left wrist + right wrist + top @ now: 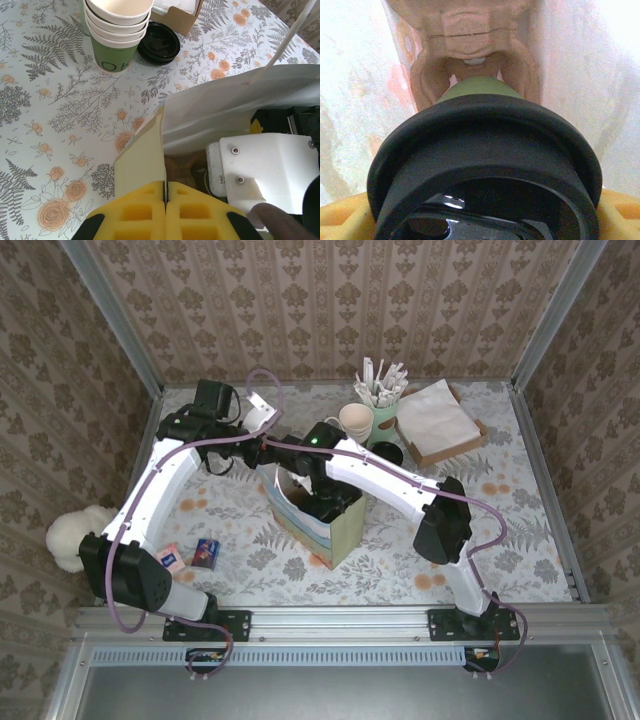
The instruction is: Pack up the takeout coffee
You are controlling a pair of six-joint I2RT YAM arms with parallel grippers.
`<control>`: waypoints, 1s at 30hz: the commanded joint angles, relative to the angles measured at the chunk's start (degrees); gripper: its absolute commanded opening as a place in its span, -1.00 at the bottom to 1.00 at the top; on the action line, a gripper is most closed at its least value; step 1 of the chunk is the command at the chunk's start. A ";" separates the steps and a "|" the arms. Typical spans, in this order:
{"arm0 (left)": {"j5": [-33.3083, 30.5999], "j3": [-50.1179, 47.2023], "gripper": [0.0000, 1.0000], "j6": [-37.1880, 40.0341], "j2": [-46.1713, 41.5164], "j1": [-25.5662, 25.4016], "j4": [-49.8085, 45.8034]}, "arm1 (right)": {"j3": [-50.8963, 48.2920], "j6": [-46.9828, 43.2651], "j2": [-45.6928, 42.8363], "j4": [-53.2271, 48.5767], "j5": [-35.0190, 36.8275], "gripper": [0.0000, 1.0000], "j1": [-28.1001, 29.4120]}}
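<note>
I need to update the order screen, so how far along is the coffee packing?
Done: the carrier tray already sits inside the paper bag. In hand: the left hand pinches the bag's rim while the right hand holds the lidded cup at a tray pocket. Left: seat the cup, let go, withdraw.

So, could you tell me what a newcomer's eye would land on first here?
Probably the open cream paper bag mid-table, with the right pincer down inside it. There it holds a black-lidded green cup, the brown moulded-pulp carrier just beyond. The left pincer pinches the bag's rim.
</note>
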 commanded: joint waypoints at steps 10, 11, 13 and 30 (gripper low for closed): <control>1.38 -0.52 -1.00 -1.82 -1.94 -0.33 1.73 | -1.66 1.61 -3.11 -1.87 1.72 0.18 0.11; 1.21 -0.71 -1.00 -1.90 -1.95 -0.34 2.06 | -1.59 1.56 -2.93 -1.84 1.72 0.17 0.01; 1.09 -0.80 -1.00 -1.94 -1.95 -0.41 2.07 | -1.53 1.41 -2.81 -1.67 1.88 0.17 -0.02; 0.27 -1.28 -1.00 -2.02 -1.77 -1.47 2.38 | 0.41 -1.37 -2.59 -0.42 2.51 0.18 -0.74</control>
